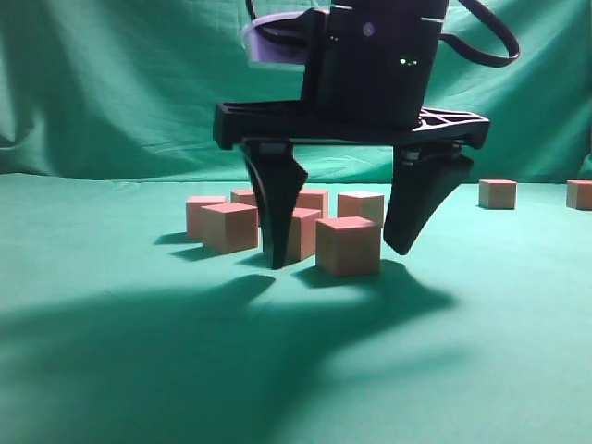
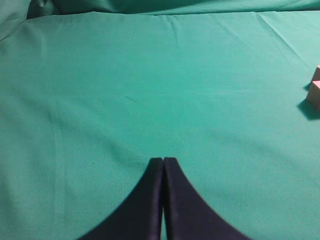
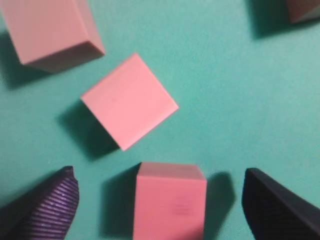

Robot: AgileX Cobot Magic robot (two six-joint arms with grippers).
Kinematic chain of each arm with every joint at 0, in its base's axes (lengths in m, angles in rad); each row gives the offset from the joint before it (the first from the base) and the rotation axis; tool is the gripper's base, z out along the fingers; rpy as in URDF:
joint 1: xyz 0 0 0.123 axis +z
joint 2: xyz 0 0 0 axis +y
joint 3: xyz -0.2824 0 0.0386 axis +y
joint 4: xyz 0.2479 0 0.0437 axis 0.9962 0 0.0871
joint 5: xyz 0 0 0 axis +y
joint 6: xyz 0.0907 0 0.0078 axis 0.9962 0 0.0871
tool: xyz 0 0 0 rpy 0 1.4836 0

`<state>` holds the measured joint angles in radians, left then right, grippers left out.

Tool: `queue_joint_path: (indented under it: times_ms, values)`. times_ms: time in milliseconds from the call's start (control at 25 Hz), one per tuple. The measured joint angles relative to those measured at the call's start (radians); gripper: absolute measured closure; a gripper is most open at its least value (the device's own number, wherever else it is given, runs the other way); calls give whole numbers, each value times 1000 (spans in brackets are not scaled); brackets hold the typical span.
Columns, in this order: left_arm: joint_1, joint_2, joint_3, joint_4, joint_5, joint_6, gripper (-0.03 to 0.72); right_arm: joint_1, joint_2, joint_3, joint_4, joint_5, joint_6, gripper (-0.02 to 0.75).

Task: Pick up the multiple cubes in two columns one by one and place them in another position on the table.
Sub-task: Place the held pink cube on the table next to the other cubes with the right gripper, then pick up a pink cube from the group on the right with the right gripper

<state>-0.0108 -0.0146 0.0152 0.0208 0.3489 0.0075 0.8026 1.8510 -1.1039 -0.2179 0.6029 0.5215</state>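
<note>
In the exterior view my right gripper (image 1: 337,258) is open and hangs low over the green table (image 1: 111,351), one finger on each side of the front cube (image 1: 349,245) without touching it. The right wrist view shows that cube (image 3: 170,202) between the open fingers (image 3: 158,170), with green cloth showing on both sides. Several more cubes stand in a cluster behind it (image 1: 229,226) (image 1: 361,205). In the right wrist view, a turned cube (image 3: 129,100) lies just ahead. My left gripper (image 2: 163,160) is shut and empty over bare cloth (image 2: 150,75).
Two cubes stand apart at the far right (image 1: 497,193) (image 1: 580,194). Another cube (image 3: 50,30) sits at the upper left of the right wrist view. Cubes (image 2: 315,92) show at the right edge of the left wrist view. A green backdrop (image 1: 139,83) hangs behind the table.
</note>
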Motion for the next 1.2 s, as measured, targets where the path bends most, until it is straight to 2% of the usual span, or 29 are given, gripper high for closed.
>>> queue_joint_path:
  times_ms: [200, 480, 520, 680, 840, 1200]
  values:
    - [0, 0, 0, 0, 0, 0, 688, 2, -105, -14, -31, 53, -6, 148]
    - [0, 0, 0, 0, 0, 0, 688, 2, -274, -120, -125, 258, -6, 148]
    - [0, 0, 0, 0, 0, 0, 688, 2, -294, -143, -134, 294, -6, 191]
    - [0, 0, 0, 0, 0, 0, 688, -23, -360, -208, -158, 386, -8, 192]
    - [0, 0, 0, 0, 0, 0, 688, -126, -392, -216, -177, 453, -8, 192]
    - [0, 0, 0, 0, 0, 0, 688, -477, -389, -215, -181, 502, -29, 192]
